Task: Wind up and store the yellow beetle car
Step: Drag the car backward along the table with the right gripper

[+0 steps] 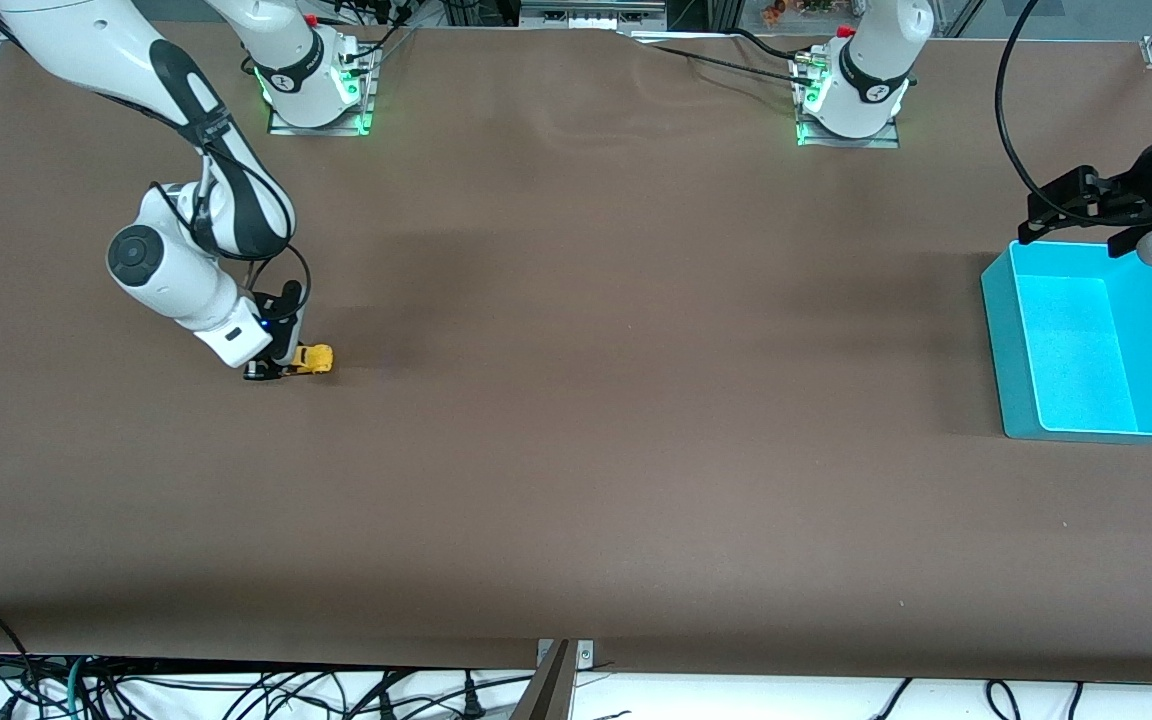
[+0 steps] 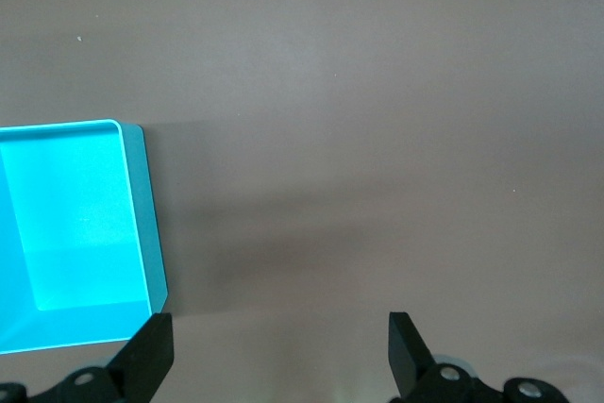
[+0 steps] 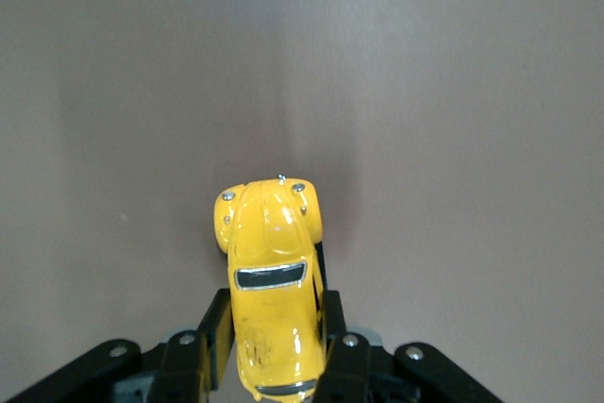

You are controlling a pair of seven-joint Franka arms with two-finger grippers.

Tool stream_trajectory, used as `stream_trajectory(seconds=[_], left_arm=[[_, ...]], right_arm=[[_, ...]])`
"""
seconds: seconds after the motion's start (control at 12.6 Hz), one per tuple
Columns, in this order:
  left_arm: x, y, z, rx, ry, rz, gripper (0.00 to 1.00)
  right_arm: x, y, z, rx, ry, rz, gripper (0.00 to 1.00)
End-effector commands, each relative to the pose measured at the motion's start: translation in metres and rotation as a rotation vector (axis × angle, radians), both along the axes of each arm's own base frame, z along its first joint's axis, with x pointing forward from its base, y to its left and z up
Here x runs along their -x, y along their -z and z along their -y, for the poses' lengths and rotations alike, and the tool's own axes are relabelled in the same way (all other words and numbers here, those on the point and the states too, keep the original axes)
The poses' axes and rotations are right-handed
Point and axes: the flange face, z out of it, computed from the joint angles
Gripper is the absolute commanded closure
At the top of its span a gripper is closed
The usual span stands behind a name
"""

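Two grippers: our right gripper (image 1: 271, 370), low on the brown table (image 1: 576, 400), clamps the yellow beetle car (image 1: 314, 359) between its fingers; our left gripper (image 1: 1071, 215) waits spread wide over the cyan bin (image 1: 1021, 330).

Open table (image 1: 576, 400) between car (image 1: 314, 358) and bin (image 1: 1096, 345)

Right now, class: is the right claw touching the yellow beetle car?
Touching. The right wrist view shows the right claw shut on the yellow beetle car, one finger pressed against each flank.
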Motion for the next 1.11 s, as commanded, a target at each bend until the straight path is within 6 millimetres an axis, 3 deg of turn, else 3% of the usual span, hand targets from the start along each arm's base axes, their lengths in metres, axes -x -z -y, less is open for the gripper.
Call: stream_trajectory(seconds=[0.0, 0.48, 0.72, 0.87, 1.03], left_arm=[[-0.002, -0.004, 0.001, -0.008, 0.023, 0.012, 0.00], [-0.003, -0.002, 0.000, -0.008, 0.021, 0.011, 0.00], [-0.003, -0.002, 0.001, -0.008, 0.023, 0.009, 0.00], [-0.004, -0.002, -0.003, -0.007, 0.017, 0.009, 0.00], [-0.007, 0.004, -0.003, 0.013, 0.013, 0.000, 0.00]], right_arm=[[0.012, 0.020, 0.049, 0.006, 0.024, -0.032, 1.00], [0.030, 0.027, 0.157, 0.020, 0.023, -0.036, 1.00], [0.030, 0.026, 0.165, 0.017, 0.044, -0.038, 0.99], [0.024, 0.019, 0.158, 0.016, 0.057, -0.026, 0.75], [0.011, 0.010, 0.140, 0.005, 0.041, -0.006, 0.38]])
